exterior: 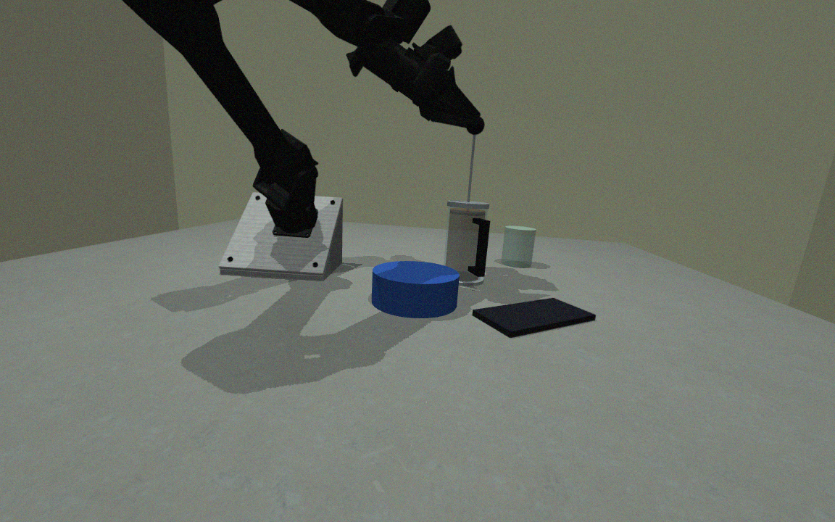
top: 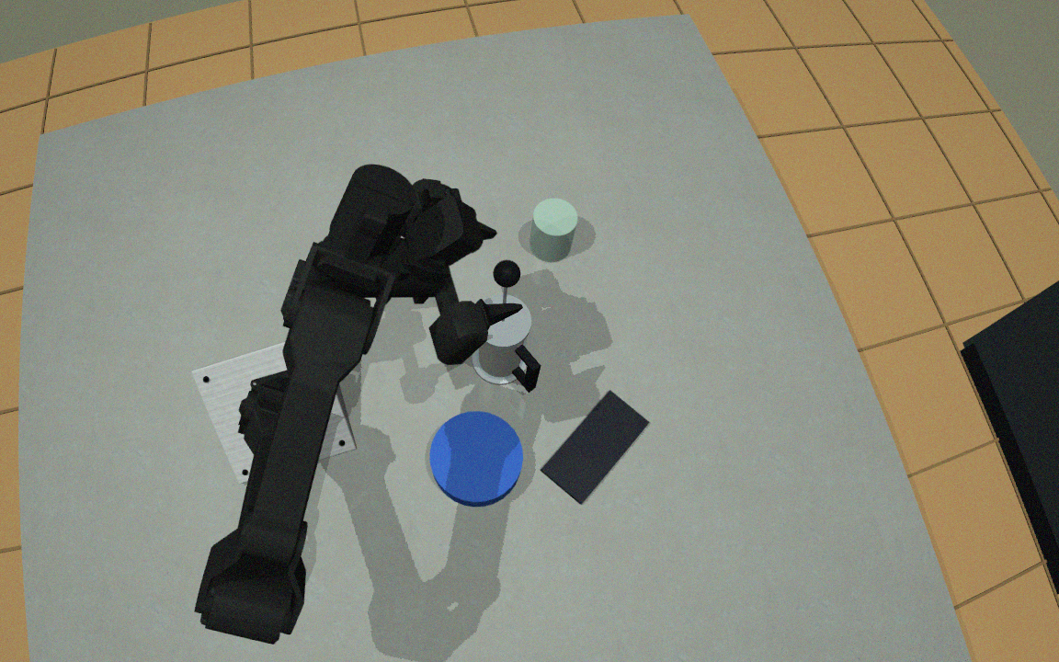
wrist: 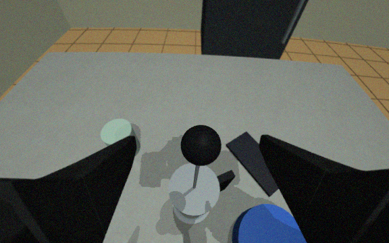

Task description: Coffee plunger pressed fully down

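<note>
The coffee press [top: 502,355] [exterior: 464,243] [wrist: 194,194] stands upright on the grey table [top: 681,205], with a grey lid and a black handle [top: 527,370] [exterior: 480,246]. Its plunger is raised: the thin rod [exterior: 470,168] stands tall, topped by a black ball knob [top: 506,272] [exterior: 476,125] [wrist: 200,145]. My gripper [top: 506,274] [exterior: 472,122] [wrist: 199,141] is open wide. Its two black fingers stand on either side of the knob at fingertip level, with clear gaps on both sides in the wrist view.
A pale green cylinder [top: 553,228] [exterior: 518,245] [wrist: 115,131] stands behind the press. A blue disc [top: 475,457] [exterior: 414,288] [wrist: 267,224] and a dark flat slab [top: 595,446] [exterior: 533,316] [wrist: 252,160] lie in front. A dark cabinet [top: 1052,411] [wrist: 248,27] stands off the table.
</note>
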Motion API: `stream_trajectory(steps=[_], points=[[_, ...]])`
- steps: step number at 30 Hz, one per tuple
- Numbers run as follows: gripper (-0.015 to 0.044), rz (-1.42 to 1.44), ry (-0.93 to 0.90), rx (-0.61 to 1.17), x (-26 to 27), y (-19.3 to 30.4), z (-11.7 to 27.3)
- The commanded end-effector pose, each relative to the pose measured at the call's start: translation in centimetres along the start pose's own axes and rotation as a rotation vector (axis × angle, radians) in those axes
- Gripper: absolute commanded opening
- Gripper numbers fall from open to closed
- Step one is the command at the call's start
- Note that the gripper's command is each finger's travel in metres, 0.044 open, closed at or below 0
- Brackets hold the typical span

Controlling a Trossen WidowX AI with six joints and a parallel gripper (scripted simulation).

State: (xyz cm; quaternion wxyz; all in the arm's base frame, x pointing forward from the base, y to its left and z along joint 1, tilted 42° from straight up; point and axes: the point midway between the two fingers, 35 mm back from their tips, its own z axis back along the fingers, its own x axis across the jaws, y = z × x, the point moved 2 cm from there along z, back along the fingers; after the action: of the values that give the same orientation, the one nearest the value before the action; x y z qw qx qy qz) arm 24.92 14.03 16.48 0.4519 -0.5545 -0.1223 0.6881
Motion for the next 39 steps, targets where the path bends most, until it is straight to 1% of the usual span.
stream_trajectory(steps=[1, 3, 15, 16, 27, 39], points=[[0.0440, 0.002, 0.001, -0.003, -0.1, 0.0, -0.6], [0.0440, 0.002, 0.001, -0.004, -0.1, 0.0, -0.7], [0.0125, 0.002, 0.001, -0.004, -0.1, 0.0, -0.7], [0.0118, 0.002, 0.001, -0.004, -0.1, 0.0, -0.7], [0.0118, 0.002, 0.001, -0.004, -0.1, 0.1, -0.8], [0.0118, 0.000, -0.002, 0.002, 0.2, 1.5, -2.0]])
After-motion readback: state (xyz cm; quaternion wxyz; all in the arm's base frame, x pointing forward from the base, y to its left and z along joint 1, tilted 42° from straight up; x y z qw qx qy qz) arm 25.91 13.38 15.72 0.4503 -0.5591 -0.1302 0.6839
